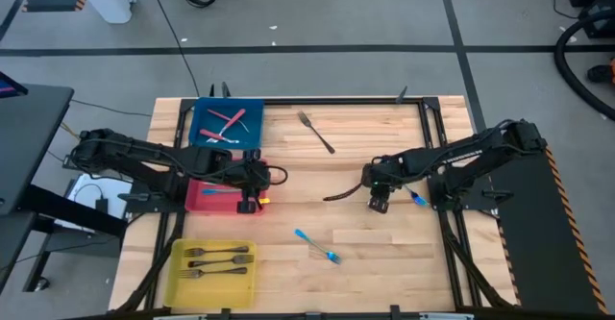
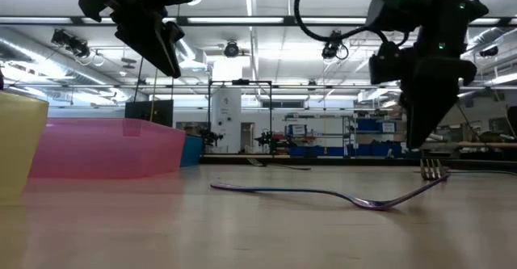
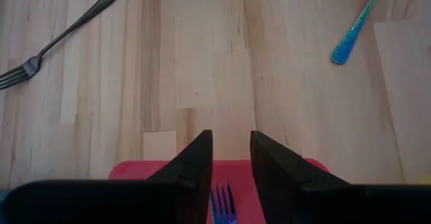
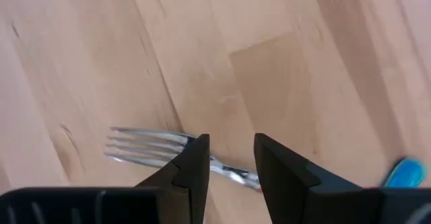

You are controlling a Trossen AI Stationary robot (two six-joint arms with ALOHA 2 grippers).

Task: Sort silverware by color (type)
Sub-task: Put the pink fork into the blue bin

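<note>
From above, the left gripper [image 1: 252, 205] is hanging open over the red tray [image 1: 197, 201], hiding part of it. The left wrist view is showing blue fork tips [image 3: 222, 200]. The right gripper [image 4: 229, 158] is hovering open over a fork [image 4: 145, 147], covering its handle.

A wooden bench [image 1: 365, 253] carries three trays along one side: blue [image 1: 200, 118], red [image 1: 192, 203] and yellow [image 1: 176, 272].

wooden table [image 1: 365, 262], three bins [image 1: 213, 270], loose forks [image 1: 316, 132]
</note>
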